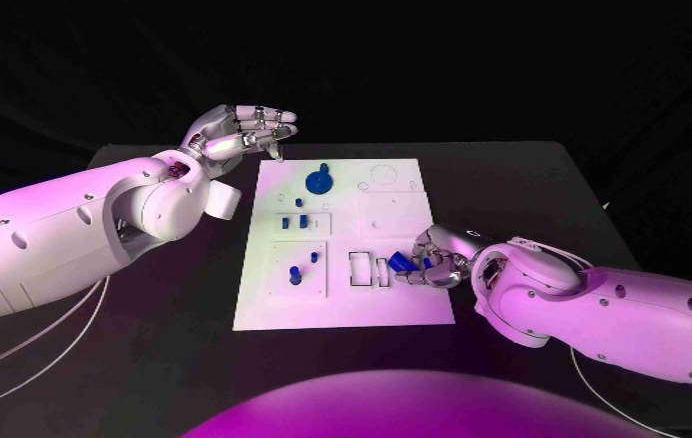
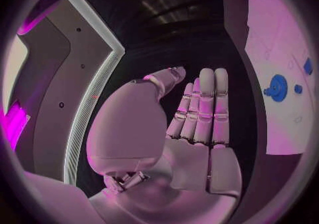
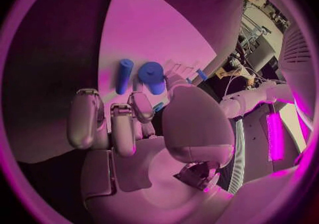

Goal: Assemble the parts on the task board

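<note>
Presently, my right hand [image 1: 428,258] pinches a blue part [image 1: 397,264] at its fingertips over the task board [image 1: 389,308], just beside the rectangular slots [image 1: 369,269], so I should align it squarely before pressing, while my left hand [image 1: 238,136] hovers empty, fingers apart.

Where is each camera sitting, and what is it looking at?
Head view: from the robot's head, down at the board; both arms, left hand, right hand.
Left wrist view: behind the left hand, its fingers apart, board alongside.
Right wrist view: behind the right hand, at blue parts.
All three share the board.
</note>
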You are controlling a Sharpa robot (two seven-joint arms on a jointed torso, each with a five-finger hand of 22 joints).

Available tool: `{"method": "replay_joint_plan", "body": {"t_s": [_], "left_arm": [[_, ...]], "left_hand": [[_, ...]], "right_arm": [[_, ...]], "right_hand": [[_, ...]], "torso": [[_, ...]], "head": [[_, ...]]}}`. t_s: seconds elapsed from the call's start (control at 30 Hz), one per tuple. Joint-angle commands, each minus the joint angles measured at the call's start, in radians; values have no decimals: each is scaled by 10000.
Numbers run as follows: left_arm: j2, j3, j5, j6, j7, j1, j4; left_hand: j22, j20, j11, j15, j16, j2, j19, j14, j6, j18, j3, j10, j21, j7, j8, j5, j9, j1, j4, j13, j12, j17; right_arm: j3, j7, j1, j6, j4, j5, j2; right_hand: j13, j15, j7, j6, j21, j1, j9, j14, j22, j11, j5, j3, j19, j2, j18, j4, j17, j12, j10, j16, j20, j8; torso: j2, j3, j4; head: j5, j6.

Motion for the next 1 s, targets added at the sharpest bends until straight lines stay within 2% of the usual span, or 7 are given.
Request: {"method": "replay_joint_plan", "body": {"t_s": [0.03, 0.1, 0.3, 0.5, 0.67, 0.83, 1.0], "left_arm": [[7, 6, 58, 65, 48, 4, 30], [8, 6, 58, 66, 48, 4, 33], [9, 6, 58, 64, 50, 4, 30], [15, 6, 58, 60, 51, 4, 24], [40, 6, 58, 63, 51, 4, 11], [79, 6, 58, 83, 55, 3, 1], [122, 5, 58, 99, 75, -1, -7]], "left_hand": [[-5, 19, 3, 20, 14, 63, -54, -58, -61, 59, -9, -49, -53, 171, 39, 42, -15, -8, -40, 15, 46, 3], [-5, 19, 3, 20, 14, 63, -54, -58, -61, 59, -9, -49, -53, 171, 39, 42, -15, -8, -40, 15, 46, 3], [-5, 19, 3, 20, 14, 63, -54, -58, -61, 59, -9, -49, -53, 171, 39, 42, -15, -8, -40, 15, 46, 3], [-7, 20, 4, 21, 20, 69, -51, -55, -74, 61, -4, -72, -55, 172, 50, 44, -15, -12, -43, 19, 71, 5], [-7, 20, 4, 21, 20, 69, -51, -55, -74, 61, -4, -72, -55, 172, 50, 44, -15, -12, -43, 19, 71, 5], [-7, 20, 4, 21, 20, 69, -51, -55, -74, 61, -4, -72, -55, 172, 50, 44, -15, -12, -43, 19, 71, 5], [-8, 21, 5, 21, 23, 73, -50, -54, -79, 61, -2, -81, -56, 174, 55, 45, -15, -15, -43, 20, 84, 6]], "right_arm": [[-18, -206, -45, 46, -23, -181, 33], [-18, -204, -50, -64, -19, -137, 44], [-18, -104, -59, -761, 110, -13, 5], [6, 119, -36, -1524, 481, 166, -146], [45, 280, 112, -1955, 801, 249, -225], [60, 403, 282, -1944, 938, 450, -137], [64, 495, 341, -1244, 787, 826, 270]], "right_hand": [[37, -72, -35, 94, 35, 208, 0, 684, 1340, -60, 76, -50, 30, 46, -176, -5, 770, 50, 42, 50, -24, 8], [49, -79, -42, 113, 33, 282, 6, 685, 1343, -67, 121, -49, 32, 82, -176, -9, 777, 50, 54, 50, -29, 4], [334, -137, -118, 338, 157, 617, 36, 711, 1423, -138, 729, 17, 100, 346, -203, -2, 899, 224, 278, 81, -78, -14], [442, -186, -187, 524, 239, 754, 44, 721, 1471, -200, 965, 122, 143, 482, -220, 4, 945, 281, 382, 92, -120, -26], [559, -216, -228, 631, 324, 770, 52, 734, 1513, -236, 1078, 176, 183, 551, -237, 11, 1010, 362, 478, 109, -146, -31], [742, -239, -251, 724, 364, 606, 57, 740, 1539, -258, 1093, 195, 205, 682, -247, 30, 1032, 499, 620, 116, -171, -56], [844, -269, -287, 826, 358, 478, 83, 740, 1549, -292, 934, 188, 208, 738, -246, 29, 1036, 569, 712, 115, -199, -63]], "torso": [[-4, -1, -8], [-7, -4, -5], [-4, 1, 0], [-8, 1, -3], [-12, -4, 6], [-3, -15, 20], [-1, -3, 6]], "head": [[-14, 1], [-19, 1], [-27, 1], [-44, 1], [-66, 1], [-89, 1], [-60, 1]]}}
